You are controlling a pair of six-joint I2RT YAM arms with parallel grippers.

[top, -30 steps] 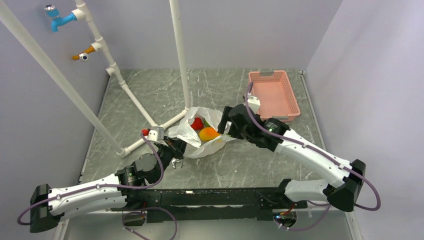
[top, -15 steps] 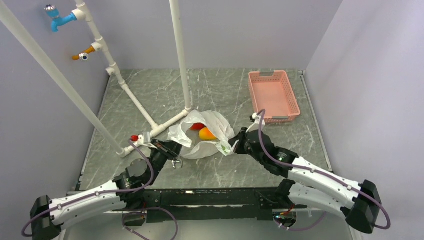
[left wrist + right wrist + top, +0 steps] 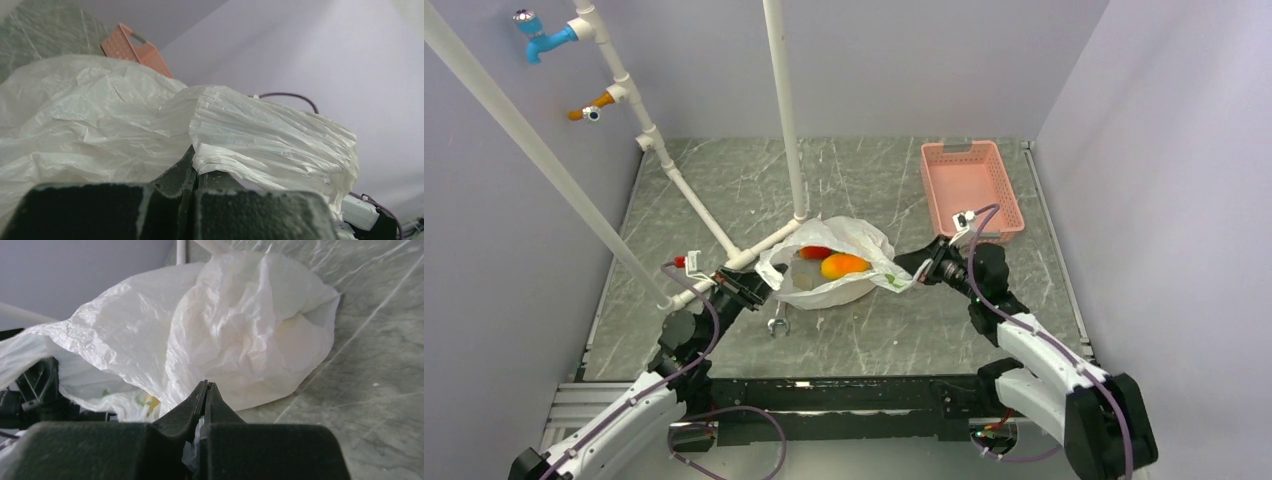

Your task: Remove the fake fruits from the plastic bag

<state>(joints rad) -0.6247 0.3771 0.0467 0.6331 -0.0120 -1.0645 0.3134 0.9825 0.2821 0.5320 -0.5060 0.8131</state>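
"While the plastic bag lies on the table between your arms, what are your jaws doing?"

"Both pairs are clenched on its thin film. My left gripper pinches the rim at the left of the bag's mouth, and my right gripper pinches the rim at the right. From each wrist I see crinkled white plastic caught between closed fingertips."

"Why hold it on two sides?"

"I judge that this spreads the mouth and anchors the bag. Seen from above, the opening gapes upward between my grippers."

"Where are the fruits?"

"Inside the bag. An orange-yellow mango lies in the opening, with a red fruit just behind it. I cannot make out any other fruit. None is out yet. The pink basket stands well apart, at the far right."

"And next?"

"With both jaws busy, one must probably let go to reach in. The slack film may then fold over the fruits."
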